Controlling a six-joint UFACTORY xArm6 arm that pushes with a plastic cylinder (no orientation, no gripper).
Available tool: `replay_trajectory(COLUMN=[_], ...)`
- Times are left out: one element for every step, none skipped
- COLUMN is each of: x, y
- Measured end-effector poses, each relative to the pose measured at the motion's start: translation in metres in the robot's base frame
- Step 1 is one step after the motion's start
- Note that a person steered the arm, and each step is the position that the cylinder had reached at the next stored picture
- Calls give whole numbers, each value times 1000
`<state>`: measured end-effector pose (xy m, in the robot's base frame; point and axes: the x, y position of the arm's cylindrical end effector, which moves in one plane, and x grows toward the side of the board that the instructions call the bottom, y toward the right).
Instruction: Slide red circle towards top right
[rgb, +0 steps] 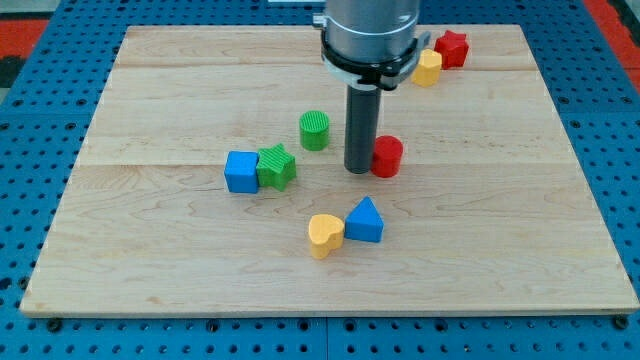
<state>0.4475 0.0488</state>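
The red circle (387, 156) is a short red cylinder just right of the board's middle. My tip (359, 170) stands at its left side, touching or almost touching it. The dark rod rises from there to the arm's grey body at the view's top. The board's top right corner lies up and to the right of the red circle.
A yellow block (428, 68) and a red star (452, 48) sit near the top right. A green cylinder (314, 130) is left of my tip. A blue cube (241, 172) touches a green star (277, 166). A yellow heart (324, 235) touches a blue triangle (365, 221) below.
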Motion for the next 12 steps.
replay_trajectory(x=[-3, -7, -10, -24, -41, -58, -62, -40, -34, -33, -31, -38], y=[26, 53, 61, 62, 62, 64, 48, 29, 47, 66, 78, 89])
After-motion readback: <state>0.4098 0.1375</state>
